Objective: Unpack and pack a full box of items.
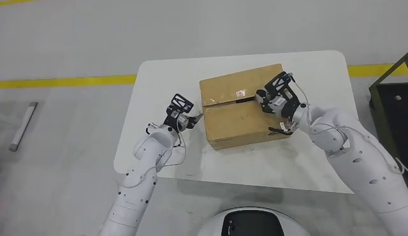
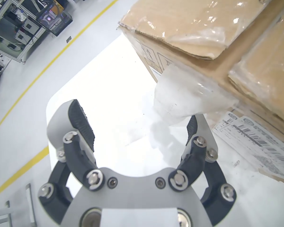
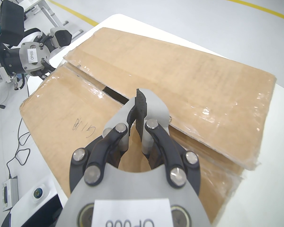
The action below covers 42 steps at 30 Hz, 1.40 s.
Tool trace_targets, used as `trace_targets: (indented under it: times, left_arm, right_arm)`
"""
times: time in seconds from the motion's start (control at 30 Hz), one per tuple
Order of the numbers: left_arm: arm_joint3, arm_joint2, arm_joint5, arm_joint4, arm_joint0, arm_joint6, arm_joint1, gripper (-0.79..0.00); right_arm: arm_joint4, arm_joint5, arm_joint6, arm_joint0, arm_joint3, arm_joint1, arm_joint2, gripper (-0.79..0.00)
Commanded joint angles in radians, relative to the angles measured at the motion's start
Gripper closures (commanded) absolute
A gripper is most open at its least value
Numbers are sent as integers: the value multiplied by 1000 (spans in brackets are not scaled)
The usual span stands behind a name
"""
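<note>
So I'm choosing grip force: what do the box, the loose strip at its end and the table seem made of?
Box: brown corrugated cardboard, matte, by its ragged layered flap edges. Clear tape over the flaps: glossy plastic film, by the wrinkled glints. Loose strip: likely the same film, translucent, curling off the box. Table: smooth white top, material unclear.

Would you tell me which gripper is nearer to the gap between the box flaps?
Right. The right gripper is above the box top beside the gap; the left gripper is off the box's end.

Cardboard box (image 1: 231,116) on table (image 1: 164,95)
</note>
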Motion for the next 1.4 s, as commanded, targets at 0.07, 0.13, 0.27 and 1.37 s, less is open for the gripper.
trace_targets:
  times: [0.07, 0.13, 0.27, 1.37]
  left_arm:
    - [-3, -5, 33, -19, 4, 18, -5, -785]
    - [-5, -9, 58, -37, 6, 26, -8, -785]
    - [-17, -21, 106, -74, 14, 41, -14, -785]
    - [-124, -139, 28, -2, 80, 41, 3, -785]
  right_arm:
    - [4, -3, 7, 4, 6, -1, 0, 0]
    - [4, -3, 8, 5, 7, -1, 0, 0]
    - [8, -2, 7, 7, 10, -2, -1, 0]
    - [5, -14, 1, 32, 52, -8, 1, 0]
